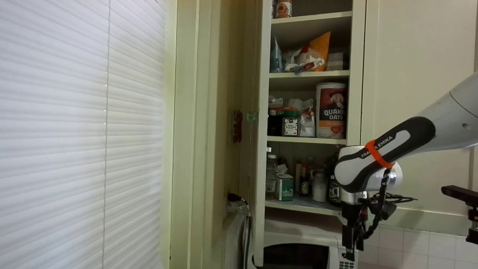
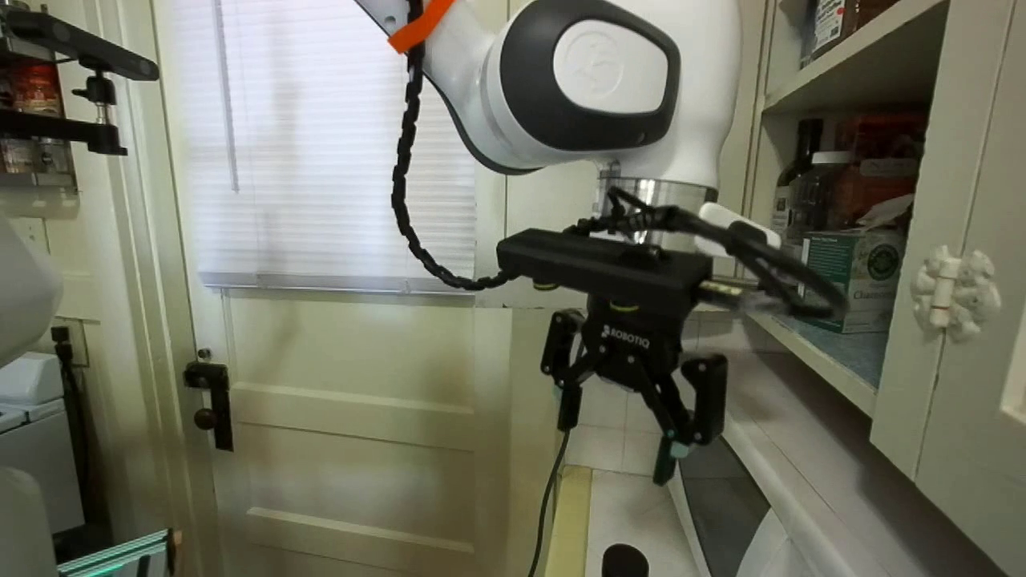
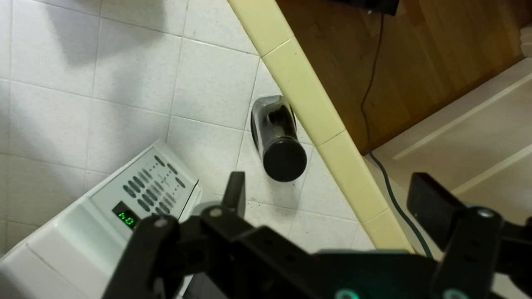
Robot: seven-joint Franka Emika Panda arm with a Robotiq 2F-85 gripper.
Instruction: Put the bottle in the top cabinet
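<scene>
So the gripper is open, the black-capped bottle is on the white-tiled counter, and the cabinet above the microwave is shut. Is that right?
Not the last part: the cabinet is open, and both exterior views let you see inside. The gripper is open and the black-capped bottle is on the white-tiled counter, as you say.

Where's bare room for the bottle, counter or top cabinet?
Counter: wide bare area in the wrist view, between microwave and yellow edging. Top cabinet: a small patch of bottom shelf between green box and jar. Crowded: behind that patch, beside the oats canister, and between bottle and edging.
</scene>
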